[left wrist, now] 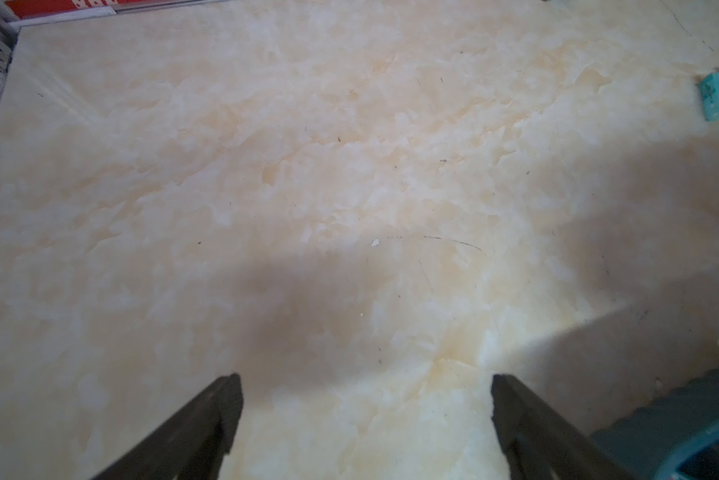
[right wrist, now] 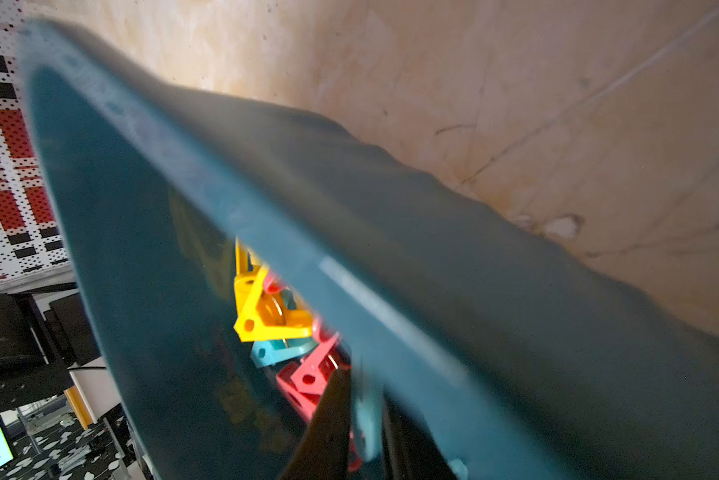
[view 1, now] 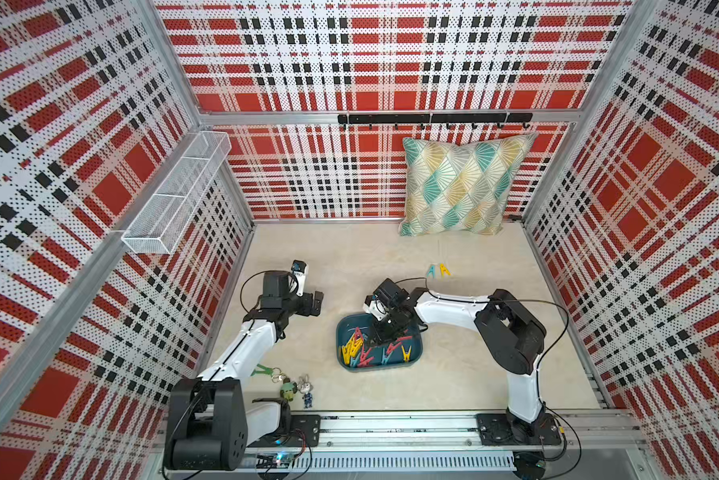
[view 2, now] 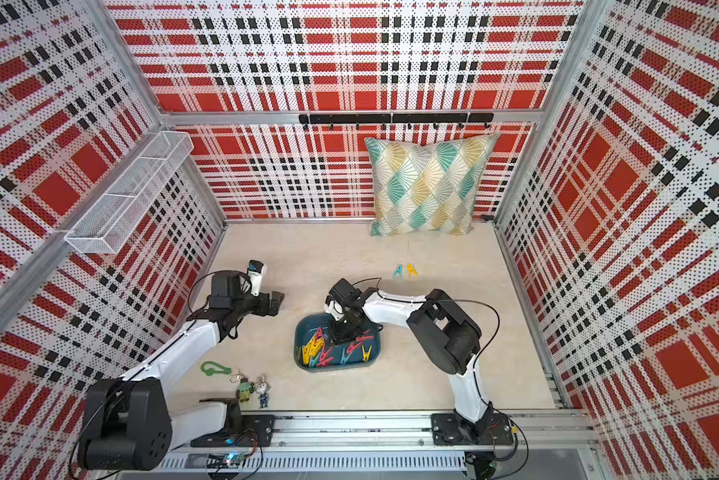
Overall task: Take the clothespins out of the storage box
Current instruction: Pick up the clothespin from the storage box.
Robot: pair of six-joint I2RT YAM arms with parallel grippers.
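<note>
My right tool (view 1: 381, 337) sat down inside the storage box (view 1: 347, 328), pinching a teal clothespin (right wrist: 366, 415) for lifting out; my left tool (view 1: 317, 303) hung released, clear at left.

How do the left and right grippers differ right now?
The left gripper is wide open; the right gripper has its jaws close around a pale-blue clothespin. The left gripper hangs over the table, outside the storage box; the right gripper reaches down inside it. Both have black fingers.
</note>
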